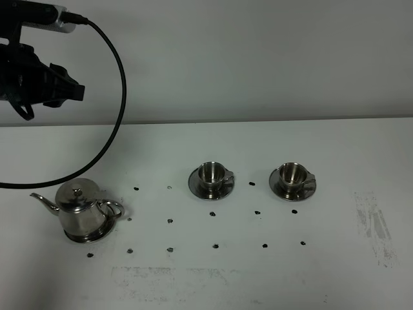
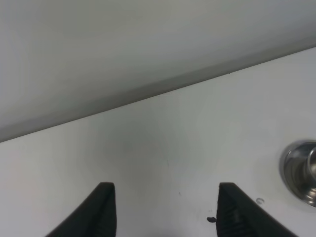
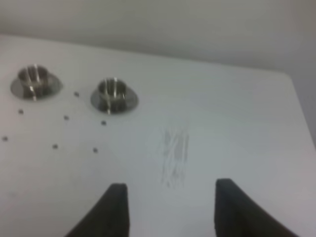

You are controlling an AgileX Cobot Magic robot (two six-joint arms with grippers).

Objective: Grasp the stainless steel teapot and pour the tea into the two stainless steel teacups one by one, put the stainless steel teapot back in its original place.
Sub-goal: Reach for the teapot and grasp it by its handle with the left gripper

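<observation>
The stainless steel teapot (image 1: 80,210) stands at the table's left on its round saucer, the original place (image 1: 88,237), with its spout pointing left. The two stainless steel teacups (image 1: 211,173) (image 1: 292,173) sit on saucers mid-table; both also show in the right wrist view (image 3: 35,78) (image 3: 113,93). No tea is visible. My left arm (image 1: 32,81) hangs high at the back left, well above the teapot. The left gripper (image 2: 165,210) is open and empty, with the rim of a teacup (image 2: 300,170) at the frame's edge. My right gripper (image 3: 170,207) is open over bare table, far from the cups.
Small black dots (image 1: 214,246) mark the white table (image 1: 361,148) in rows around the cups and teapot. A grey scuff patch (image 1: 373,223) (image 3: 175,153) lies at the right. A black cable (image 1: 119,97) loops down from the left arm. A wall bounds the far edge.
</observation>
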